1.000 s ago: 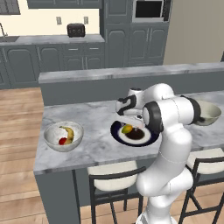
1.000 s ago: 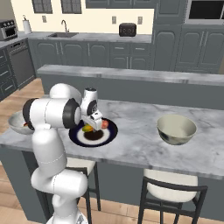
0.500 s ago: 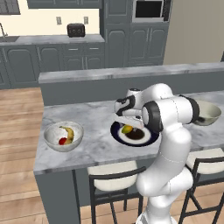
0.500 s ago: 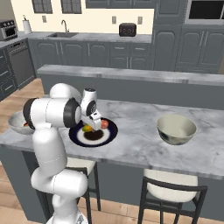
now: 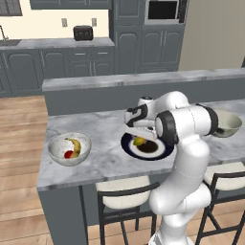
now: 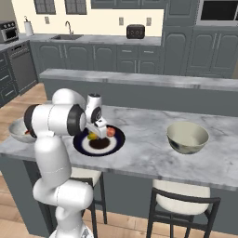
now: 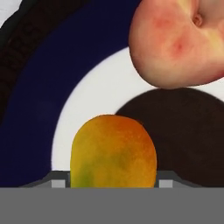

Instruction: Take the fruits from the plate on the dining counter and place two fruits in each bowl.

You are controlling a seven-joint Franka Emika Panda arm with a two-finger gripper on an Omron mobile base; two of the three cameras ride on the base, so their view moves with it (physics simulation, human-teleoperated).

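Marbled grey-white stone of the dining counter (image 5: 105, 158) carries everything you see in the left base view: the plate (image 5: 129, 145) with its navy rim lies about midway along, nearer the front edge, and the gripper (image 5: 139, 134) hangs low over it with the yellow-green oval fruit (image 5: 139, 141) right under the hand. Toward the counter's left end stands the speckled white-grey bowl (image 5: 54, 154), holding the banana (image 5: 76, 145) and the red round fruit (image 5: 69, 154); the cream-grey bowl (image 5: 228, 125) sits at the right end, partly behind the arm. Turn to the right base view: the same plate (image 6: 114, 144) lies left of the slab's middle, the gripper (image 6: 96, 131) down on it, the oval fruit (image 6: 93, 136) below the hand and the pinkish-red round fruit (image 6: 111, 132) just beside it on the plate. The cream-grey bowl (image 6: 187, 137) stands well apart toward the right end; the other bowl (image 6: 17, 132) peeks out behind the arm at the left end. From the hand view, the oval fruit (image 7: 113, 151) sits between the two finger tips (image 7: 58, 180), which flank it close on either side; you cannot tell whether they are touching it. The pinkish fruit (image 7: 179, 41) rests near the plate's (image 7: 39, 92) dark centre.
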